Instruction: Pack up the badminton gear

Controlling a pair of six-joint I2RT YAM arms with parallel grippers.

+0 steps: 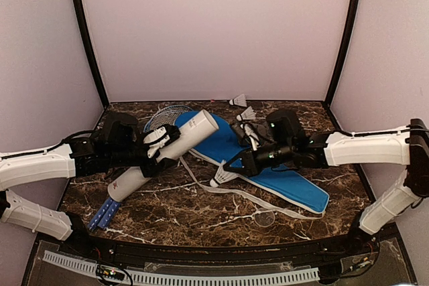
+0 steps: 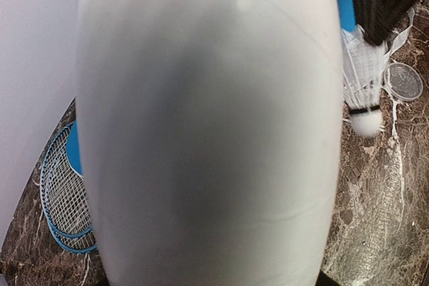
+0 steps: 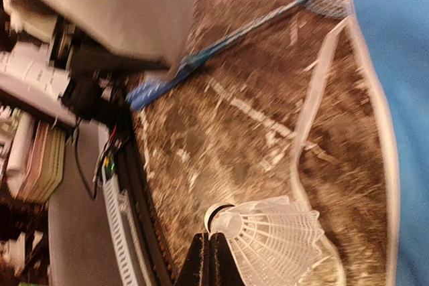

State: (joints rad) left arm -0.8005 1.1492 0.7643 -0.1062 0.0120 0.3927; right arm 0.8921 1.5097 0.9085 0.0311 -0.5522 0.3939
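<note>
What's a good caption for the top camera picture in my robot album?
Packing time: left hand holds the tube, right hand pinches a shuttlecock by the bag.

This looks like a robotics lab booth, not a home or a shop. Plain pale wall panels (image 1: 214,31) close in three sides, joined by black corner posts (image 1: 87,38). The table (image 1: 201,216) has a dark marble-patterned top, and two white robot arms, the left arm (image 1: 33,165) and the right arm (image 1: 369,149), reach in over it from the near side. A white slotted cable duct (image 1: 201,276) runs along the near edge (a small piece of wired electronics (image 1: 110,273) sits just beside it). Past the table's edge, the right wrist view shows loose black cables (image 3: 84,159), a green indicator light (image 3: 110,165) and stacked flat items (image 3: 37,159), all blurred.
</note>
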